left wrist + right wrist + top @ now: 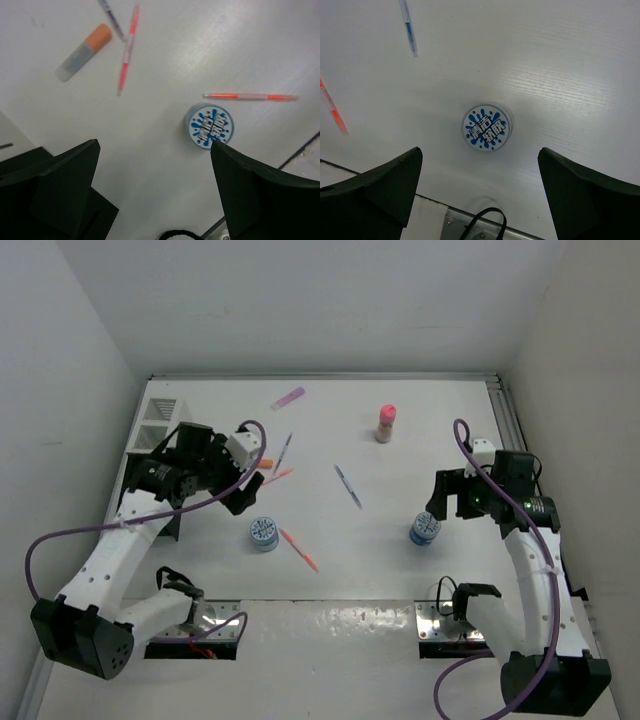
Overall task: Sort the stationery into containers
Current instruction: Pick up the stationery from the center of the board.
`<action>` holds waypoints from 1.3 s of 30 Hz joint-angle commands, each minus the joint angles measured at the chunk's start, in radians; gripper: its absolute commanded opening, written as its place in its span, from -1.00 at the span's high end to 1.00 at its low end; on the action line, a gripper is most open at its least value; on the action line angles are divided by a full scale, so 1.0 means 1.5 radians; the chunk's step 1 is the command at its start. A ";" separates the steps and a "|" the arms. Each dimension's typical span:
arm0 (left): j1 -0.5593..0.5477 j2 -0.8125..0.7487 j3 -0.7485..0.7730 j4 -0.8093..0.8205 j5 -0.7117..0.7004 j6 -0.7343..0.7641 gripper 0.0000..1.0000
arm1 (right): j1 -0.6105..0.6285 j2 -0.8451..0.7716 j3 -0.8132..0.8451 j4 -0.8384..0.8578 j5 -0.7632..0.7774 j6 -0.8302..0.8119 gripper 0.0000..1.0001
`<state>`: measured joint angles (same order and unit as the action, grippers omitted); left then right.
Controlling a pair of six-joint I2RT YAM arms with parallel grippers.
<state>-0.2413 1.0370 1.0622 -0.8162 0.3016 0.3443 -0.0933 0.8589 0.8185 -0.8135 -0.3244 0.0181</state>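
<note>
My left gripper (pixel 243 496) is open and empty, above the table just left of a blue-capped jar (pixel 264 534). In the left wrist view the jar (pixel 209 126) lies by the right finger's tip of the gripper (pixel 154 149). My right gripper (pixel 452 502) is open and empty over the second blue-capped jar (pixel 425 529), which lies ahead of the gripper (pixel 480 152), between the fingers, in the right wrist view (pixel 487 127). The white organiser (pixel 160 424) stands at the far left. The black organiser is mostly hidden under my left arm.
Loose on the table: an orange pen (pixel 299 549), a blue pen (pixel 348 486), a pink pen (pixel 278 476), a blue-purple pen (pixel 283 453), a pink marker (pixel 288 397), a pink-capped bottle (pixel 385 424). An orange-capped marker (pixel 83 52) lies by the pink pen (pixel 127 50).
</note>
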 commanded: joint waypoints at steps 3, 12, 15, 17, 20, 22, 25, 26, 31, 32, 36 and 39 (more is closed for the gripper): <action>-0.068 0.050 -0.039 -0.009 0.014 0.040 -0.98 | 0.005 0.006 -0.014 0.006 0.003 -0.007 -0.93; -0.181 0.163 -0.031 -0.013 -0.040 0.035 -0.96 | 0.006 0.011 -0.027 0.007 0.025 -0.040 -0.93; -0.215 0.201 -0.026 -0.018 -0.063 0.023 -0.96 | 0.006 0.017 -0.025 0.005 0.029 -0.042 -0.93; -0.233 0.233 -0.023 -0.026 -0.075 0.010 -0.96 | 0.006 0.024 -0.022 0.004 0.030 -0.044 -0.94; -0.245 0.276 -0.012 -0.039 -0.124 -0.007 -0.91 | 0.006 0.024 -0.023 0.005 0.032 -0.046 -0.94; -0.248 0.287 -0.010 -0.040 -0.137 -0.012 -0.90 | 0.006 0.025 -0.024 0.005 0.032 -0.047 -0.94; -0.249 0.304 -0.009 -0.042 -0.152 -0.017 -0.87 | 0.006 0.026 -0.027 0.005 0.033 -0.048 -0.94; -0.249 0.307 -0.010 -0.042 -0.158 -0.018 -0.87 | 0.006 0.025 -0.028 0.005 0.032 -0.048 -0.94; -0.249 0.316 -0.010 -0.042 -0.163 -0.018 -0.78 | 0.006 0.031 -0.028 0.011 0.033 -0.047 -0.94; -0.248 0.316 -0.009 -0.044 -0.157 -0.016 -0.69 | 0.006 0.032 -0.028 0.012 0.033 -0.046 -0.94; -0.247 0.324 -0.008 -0.048 -0.147 -0.009 -0.36 | 0.006 0.034 -0.029 0.015 0.034 -0.047 -0.94; -0.245 0.330 -0.007 -0.050 -0.137 -0.002 -0.11 | 0.006 0.034 -0.030 0.016 0.037 -0.049 -0.94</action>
<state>-0.6033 1.5158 1.0206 -0.8814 0.0818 0.3332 -0.0891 0.9104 0.7799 -0.8162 -0.2863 -0.0456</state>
